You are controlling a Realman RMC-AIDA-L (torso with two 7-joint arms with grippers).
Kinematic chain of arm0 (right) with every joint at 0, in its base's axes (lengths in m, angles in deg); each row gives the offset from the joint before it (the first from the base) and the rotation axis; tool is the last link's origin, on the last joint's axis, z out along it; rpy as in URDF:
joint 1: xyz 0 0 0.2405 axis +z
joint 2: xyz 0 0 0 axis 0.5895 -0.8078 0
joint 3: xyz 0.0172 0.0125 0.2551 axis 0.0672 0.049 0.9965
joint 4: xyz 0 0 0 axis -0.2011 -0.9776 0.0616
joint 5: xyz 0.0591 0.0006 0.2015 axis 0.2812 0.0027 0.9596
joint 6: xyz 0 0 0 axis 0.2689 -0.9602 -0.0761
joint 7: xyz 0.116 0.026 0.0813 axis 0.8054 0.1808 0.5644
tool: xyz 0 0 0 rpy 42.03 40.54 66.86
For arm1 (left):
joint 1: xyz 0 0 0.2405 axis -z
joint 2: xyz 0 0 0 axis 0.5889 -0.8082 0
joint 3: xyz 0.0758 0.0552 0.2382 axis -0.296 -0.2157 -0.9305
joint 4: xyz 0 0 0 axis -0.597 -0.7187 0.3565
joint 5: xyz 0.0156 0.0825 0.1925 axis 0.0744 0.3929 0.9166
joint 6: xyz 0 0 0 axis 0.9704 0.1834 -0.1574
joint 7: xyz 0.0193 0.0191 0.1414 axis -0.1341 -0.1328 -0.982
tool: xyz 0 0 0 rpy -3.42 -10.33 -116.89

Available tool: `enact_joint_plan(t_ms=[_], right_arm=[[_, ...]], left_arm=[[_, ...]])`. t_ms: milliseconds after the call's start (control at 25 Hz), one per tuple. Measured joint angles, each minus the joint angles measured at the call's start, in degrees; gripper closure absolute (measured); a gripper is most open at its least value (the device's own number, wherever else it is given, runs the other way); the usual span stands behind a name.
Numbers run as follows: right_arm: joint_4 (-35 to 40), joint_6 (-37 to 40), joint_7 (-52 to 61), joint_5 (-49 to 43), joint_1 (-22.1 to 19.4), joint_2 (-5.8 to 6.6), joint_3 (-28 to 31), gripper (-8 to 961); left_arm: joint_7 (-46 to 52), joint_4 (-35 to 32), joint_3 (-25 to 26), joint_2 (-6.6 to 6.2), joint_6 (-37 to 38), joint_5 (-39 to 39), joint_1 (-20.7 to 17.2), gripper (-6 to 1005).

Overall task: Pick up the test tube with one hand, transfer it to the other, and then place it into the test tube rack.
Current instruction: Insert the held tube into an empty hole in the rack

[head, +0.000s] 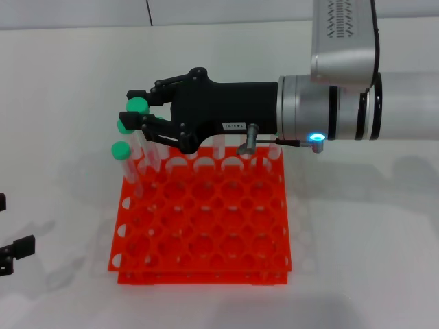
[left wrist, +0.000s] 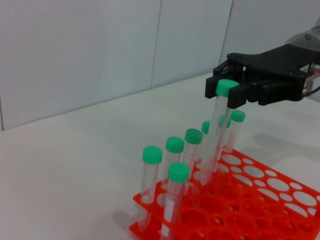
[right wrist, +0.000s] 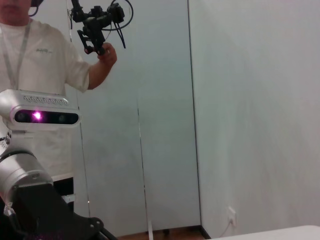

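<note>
Green-capped, the test tube (left wrist: 216,135) hangs tilted in the right gripper (head: 140,116), fingers clamped just under its cap, its foot at the test tube rack (head: 206,226). Only the left gripper's tips (head: 15,250) show; it is open.

White table (head: 370,260); person (right wrist: 35,55) holding controller (right wrist: 97,25).

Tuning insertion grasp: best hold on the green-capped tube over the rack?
At the cap end, from the side, as the right hand grips the test tube now. It hangs nearly upright, and that leaves its lower end free for a test tube rack hole. Left hand idle, low left.
</note>
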Motion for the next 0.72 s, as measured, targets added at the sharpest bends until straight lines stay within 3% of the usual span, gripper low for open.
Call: enact_joint_plan(t_ms=[720], right_arm=[[-0.93,-6.41,-2.69,3.33,1.21,0.00,-5.38,683]], left_arm=[[-0.19,-0.01,-1.94,-0.18,-1.18,0.63,0.23,116]])
